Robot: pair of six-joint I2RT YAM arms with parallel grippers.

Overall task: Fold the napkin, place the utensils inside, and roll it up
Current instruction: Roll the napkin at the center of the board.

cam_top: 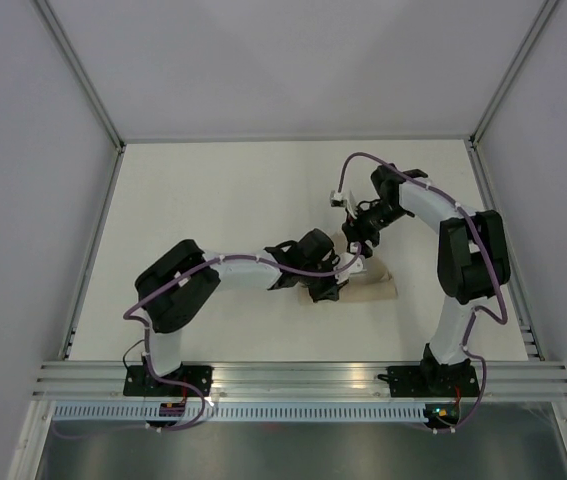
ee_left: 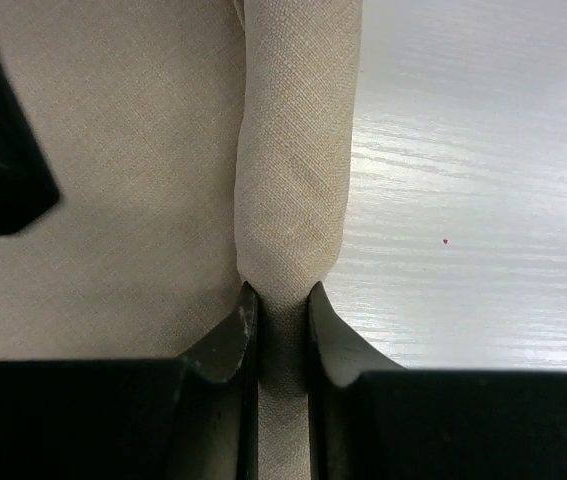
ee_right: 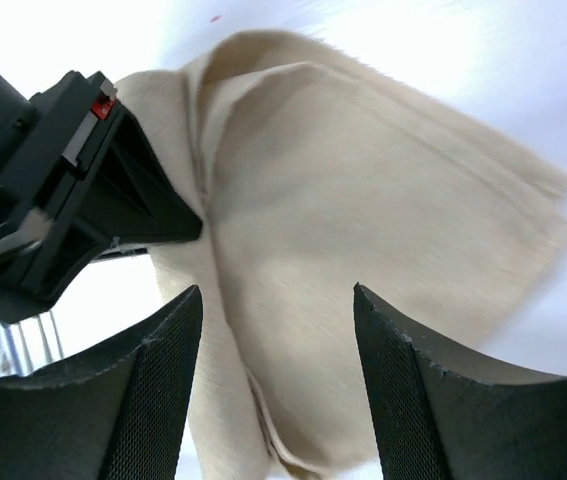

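Observation:
The tan napkin [cam_top: 375, 285] lies partly rolled on the white table, right of centre. In the left wrist view its rolled edge [ee_left: 295, 150] runs away from the camera, with flat cloth [ee_left: 133, 150] to its left. My left gripper [ee_left: 283, 300] is shut on the near end of that roll. My right gripper [ee_right: 278, 300] hangs open just above the folded napkin [ee_right: 363, 200], and nothing sits between its fingers. In the right wrist view the left gripper [ee_right: 73, 200] shows at the napkin's left end. The utensils are hidden.
The white table [cam_top: 213, 200] stretches to the left and back. An aluminium rail [cam_top: 293, 375] runs along the near edge by the arm bases. Grey walls close in the sides. A dark shape [ee_left: 3, 170] stands at the left of the left wrist view.

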